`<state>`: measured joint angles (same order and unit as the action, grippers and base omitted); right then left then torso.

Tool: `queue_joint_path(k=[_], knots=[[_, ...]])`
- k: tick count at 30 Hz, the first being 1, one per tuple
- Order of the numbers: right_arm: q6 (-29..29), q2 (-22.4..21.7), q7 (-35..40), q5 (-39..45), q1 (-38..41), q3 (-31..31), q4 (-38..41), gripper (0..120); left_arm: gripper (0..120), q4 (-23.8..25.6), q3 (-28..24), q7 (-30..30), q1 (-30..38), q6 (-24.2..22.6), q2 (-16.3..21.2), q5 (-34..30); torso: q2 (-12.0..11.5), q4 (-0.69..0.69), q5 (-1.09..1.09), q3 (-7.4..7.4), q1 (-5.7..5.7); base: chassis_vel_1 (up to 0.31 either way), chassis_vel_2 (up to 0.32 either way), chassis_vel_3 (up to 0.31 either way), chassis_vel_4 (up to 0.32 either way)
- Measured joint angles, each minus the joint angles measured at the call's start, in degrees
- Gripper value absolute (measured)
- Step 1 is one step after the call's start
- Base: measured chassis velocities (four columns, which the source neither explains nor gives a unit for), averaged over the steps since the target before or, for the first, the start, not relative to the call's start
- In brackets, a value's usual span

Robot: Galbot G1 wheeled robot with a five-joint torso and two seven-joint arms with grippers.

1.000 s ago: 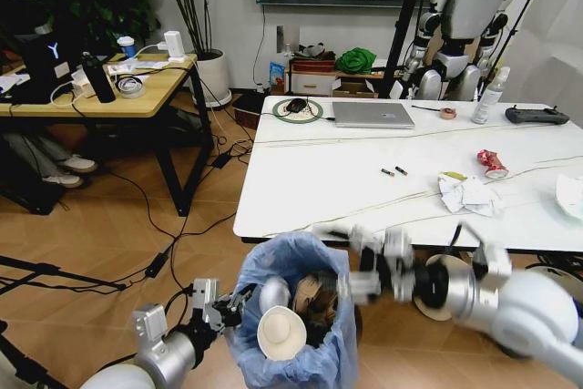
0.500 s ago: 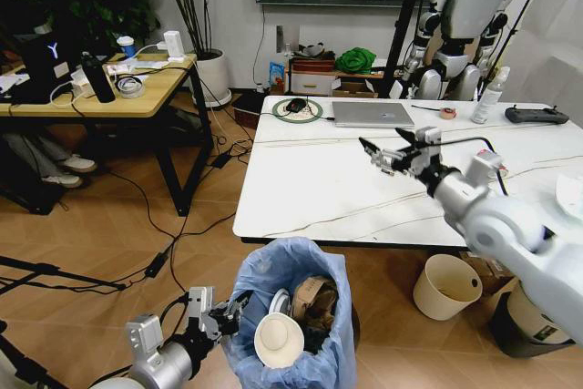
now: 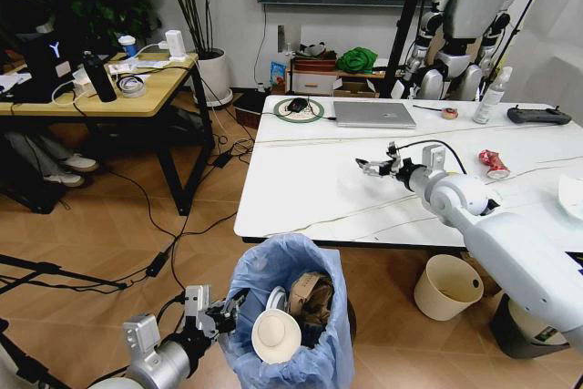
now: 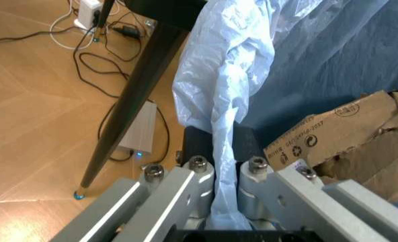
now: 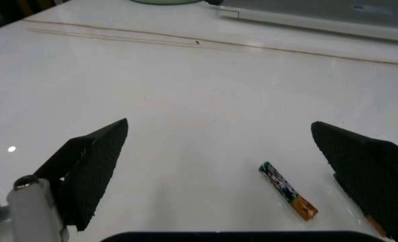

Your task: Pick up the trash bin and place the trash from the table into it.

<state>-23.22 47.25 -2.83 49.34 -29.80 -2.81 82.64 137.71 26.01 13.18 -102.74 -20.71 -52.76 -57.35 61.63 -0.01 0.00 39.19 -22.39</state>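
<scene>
Light-blue crinkled plastic lines the trash bin point(image 3: 290, 312), which stands on the wood floor just in front of the near edge of the white marble-look surface point(image 3: 310, 179). Inside the bin lie a white paper cup point(image 3: 276, 335) with its mouth facing up and folded brown cardboard point(image 3: 310, 296). The left gripper point(image 3: 221, 312) is low at the bin's left side, clenched on the bag at the rim; the left wrist view shows its black pads point(image 4: 197, 143) pinching a fold of the blue plastic between them, with the cardboard point(image 4: 340, 136) just beside. The right gripper point(image 3: 375, 168) reaches out over the middle of the surface, its fingers spread wide and grasping nothing; in the right wrist view the two black pads point(image 5: 94, 164) stand well apart above the white top, and a small battery point(image 5: 286, 190) lies on the surface between them. Farther right on the surface sits a red crushed can point(image 3: 493, 163). At the far edge of the surface rest a silver laptop point(image 3: 373, 114) and a clear spray bottle point(image 3: 489, 97). A cream bucket point(image 3: 448, 286) stands on the floor under the surface, right of the bin
</scene>
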Motion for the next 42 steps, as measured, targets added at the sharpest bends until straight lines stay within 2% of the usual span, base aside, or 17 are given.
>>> queue_joint_path(k=[11,17,31,37,42], knots=[[0.55,-0.70,-2.13,0.14,-0.66,0.94,-2.24,98,0,-0.41,-0.06,0.03,0.94,0.03,0.35,-0.41,0.00,0.00,0.00,0.00,0.01,0.000,0.000,0.000,0.000],[0.35,-0.59,-1.94,3.37,-1.22,1.26,-2.34,96,0,-0.38,-0.01,0.08,0.71,0.05,0.41,-0.48,0.00,0.01,0.00,0.00,0.01,0.000,0.000,0.000,0.000],[0.20,-0.41,-1.88,5.26,-2.03,2.18,-4.00,94,0,0.10,0.24,0.16,0.43,0.07,0.61,-0.47,0.00,0.01,0.00,0.00,0.01,0.000,0.000,0.000,0.000],[0.26,-0.35,-2.05,5.30,-2.21,2.26,-4.52,81,0,0.10,0.24,0.18,0.42,0.07,0.69,-0.48,0.00,0.01,0.00,0.00,0.01,0.000,0.000,0.000,0.000],[0.43,-0.17,-2.03,5.16,-2.48,2.28,-4.70,59,0,0.10,0.28,0.19,0.36,0.07,0.85,-0.51,0.01,0.00,-0.01,-0.01,0.01,0.000,0.000,0.000,0.000]])
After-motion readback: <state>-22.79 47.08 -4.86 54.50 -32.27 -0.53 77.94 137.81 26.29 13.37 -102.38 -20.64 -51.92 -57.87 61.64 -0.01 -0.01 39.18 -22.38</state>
